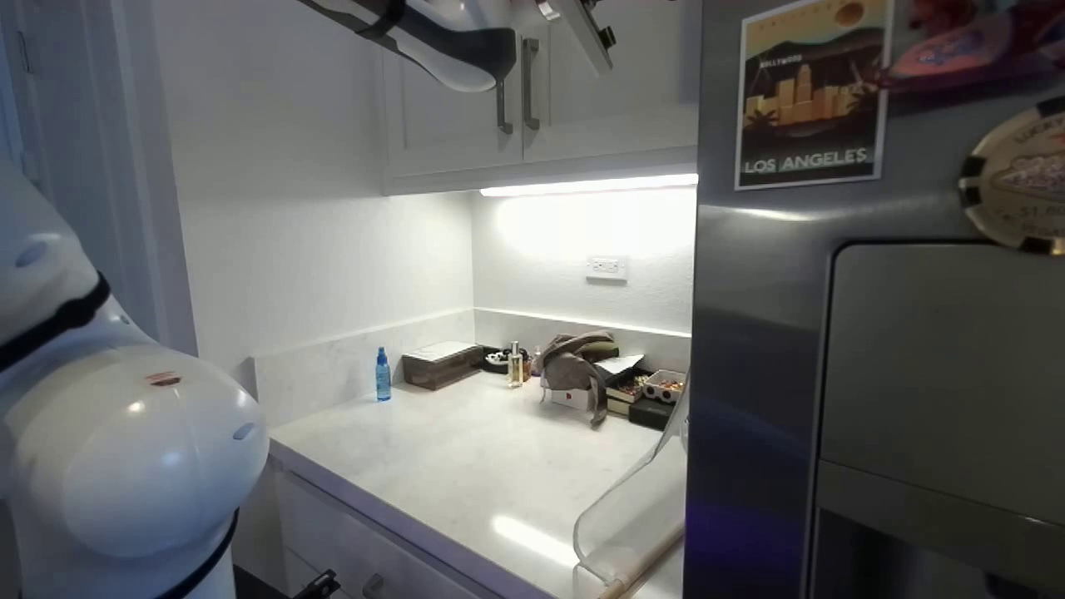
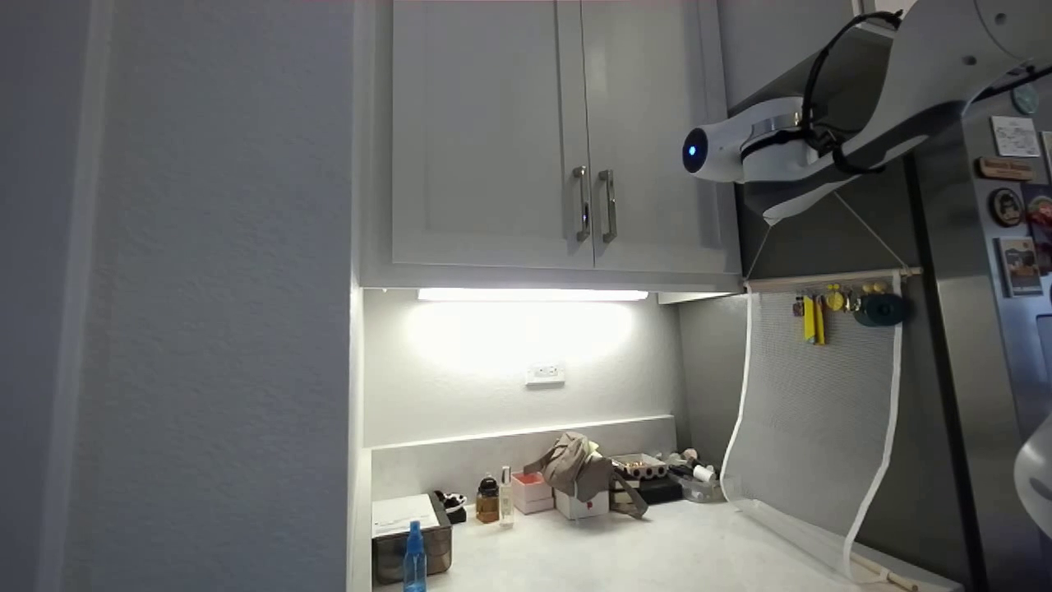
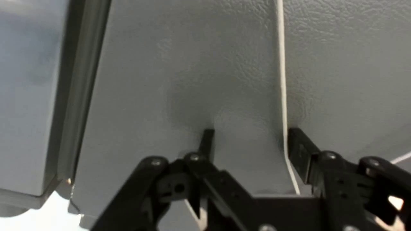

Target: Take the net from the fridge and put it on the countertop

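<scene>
The net [image 2: 822, 427] is a whitish see-through mesh sheet with a white border and pale rods at top and bottom. It hangs by a cord against the grey side of the fridge [image 2: 982, 370]. Its curved lower end and bottom rod rest at the countertop [image 2: 657, 547]; this end also shows in an exterior view [image 1: 632, 507]. In the wrist view my gripper [image 3: 251, 131] is open close to the fridge side [image 3: 192, 64]. The cord [image 3: 282, 80] runs between the fingers, right beside the right finger. The arm hides the fingers in an exterior view.
Several small items [image 2: 814, 316] hang along the net's top. Cabinets with metal handles [image 2: 608, 205] are beside the arm. On the countertop's back stand a blue bottle [image 1: 383, 376], a brown box [image 1: 441, 366], a fabric bag [image 1: 574, 366] and small boxes. A wall stands at the left [image 1: 316, 249].
</scene>
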Motion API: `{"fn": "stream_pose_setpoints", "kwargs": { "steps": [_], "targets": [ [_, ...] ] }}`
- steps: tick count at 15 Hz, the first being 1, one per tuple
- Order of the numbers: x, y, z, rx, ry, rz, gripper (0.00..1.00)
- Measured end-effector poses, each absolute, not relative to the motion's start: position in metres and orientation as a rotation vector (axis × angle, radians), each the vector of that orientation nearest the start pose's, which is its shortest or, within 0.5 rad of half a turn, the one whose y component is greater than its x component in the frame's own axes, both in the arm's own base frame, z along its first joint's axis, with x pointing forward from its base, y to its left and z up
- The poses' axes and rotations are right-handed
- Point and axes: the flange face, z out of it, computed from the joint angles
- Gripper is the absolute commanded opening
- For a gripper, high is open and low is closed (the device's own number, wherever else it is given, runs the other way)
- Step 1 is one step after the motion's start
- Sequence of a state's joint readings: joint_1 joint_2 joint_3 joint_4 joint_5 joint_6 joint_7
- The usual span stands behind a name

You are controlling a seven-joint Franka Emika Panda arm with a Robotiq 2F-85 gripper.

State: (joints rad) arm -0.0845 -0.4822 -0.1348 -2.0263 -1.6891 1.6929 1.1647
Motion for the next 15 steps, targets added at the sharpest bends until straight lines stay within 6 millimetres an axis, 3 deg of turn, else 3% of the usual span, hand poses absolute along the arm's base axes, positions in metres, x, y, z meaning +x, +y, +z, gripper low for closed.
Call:
{"fn": "stream_pose_setpoints", "kwargs": {
  "steps": [4,15],
  "targets": [
    [0.3789,-0.1972,0.7498,1.265,-0.933,0.866,0.00],
    [0.3820,-0.1944,0.7532,1.264,-0.933,0.875,0.00]
  ]
}}
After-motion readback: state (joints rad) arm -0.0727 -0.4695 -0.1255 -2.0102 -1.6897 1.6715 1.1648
